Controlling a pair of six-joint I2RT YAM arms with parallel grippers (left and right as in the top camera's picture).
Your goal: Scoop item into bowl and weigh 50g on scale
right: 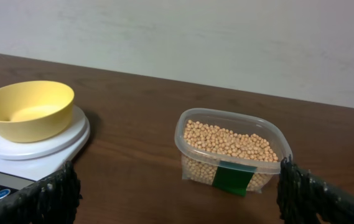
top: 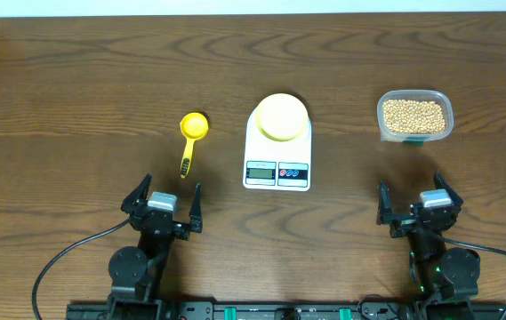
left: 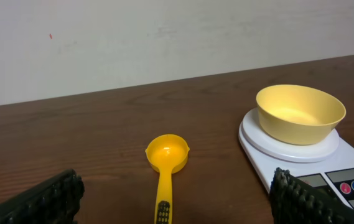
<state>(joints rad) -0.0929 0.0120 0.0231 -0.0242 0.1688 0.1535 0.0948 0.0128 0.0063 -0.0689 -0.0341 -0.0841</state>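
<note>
The pale yellow bowl stands empty on the white scale at the table's middle. Tan beans fill a clear tub at the right. A yellow measuring scoop lies left of the scale, handle toward me. My left gripper is open near the front edge, just short of the scoop's handle. At the front right my right gripper is open too, short of the tub. Neither holds anything.
The dark wooden table runs back to a pale wall. Black cables loop from the grippers out to the sides and back to the front edge.
</note>
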